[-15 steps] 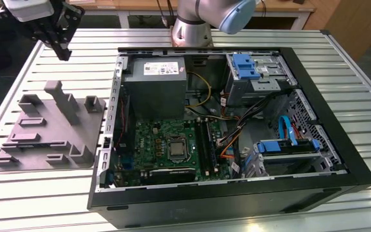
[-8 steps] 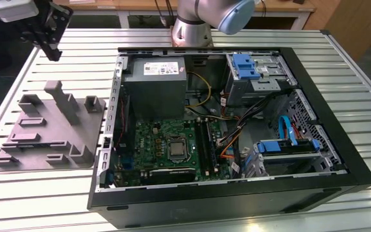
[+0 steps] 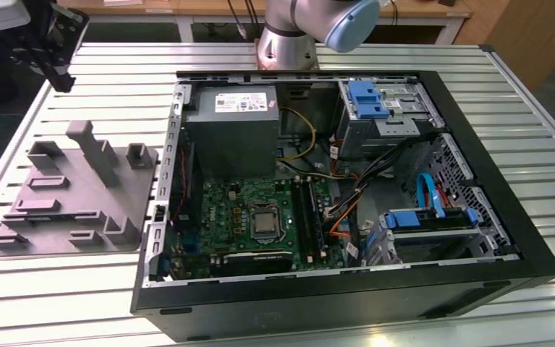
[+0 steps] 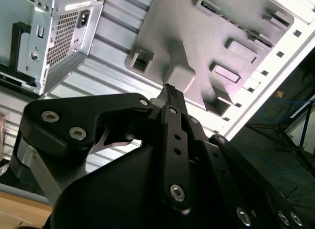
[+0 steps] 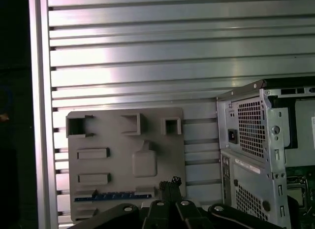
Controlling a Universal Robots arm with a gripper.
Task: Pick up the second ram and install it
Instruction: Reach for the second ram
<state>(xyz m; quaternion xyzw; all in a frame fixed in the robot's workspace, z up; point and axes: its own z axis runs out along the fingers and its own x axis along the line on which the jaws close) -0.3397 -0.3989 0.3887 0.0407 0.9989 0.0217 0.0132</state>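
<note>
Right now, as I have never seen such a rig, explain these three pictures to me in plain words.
The machine is one robot arm with a black claw at its end. The exterior view comes from a camera off the arm; both wrist views come from cameras riding near the claw. On the silver slatted metal table stands an open black computer case with a green circuit board inside. At the exterior view's left of it lies a flat grey plastic holder tray. In the first wrist view the second ram, a thin bluish-green memory stick, lies in that tray. The claw hangs near the tray, shut, holding nothing and not touching the stick.
</note>
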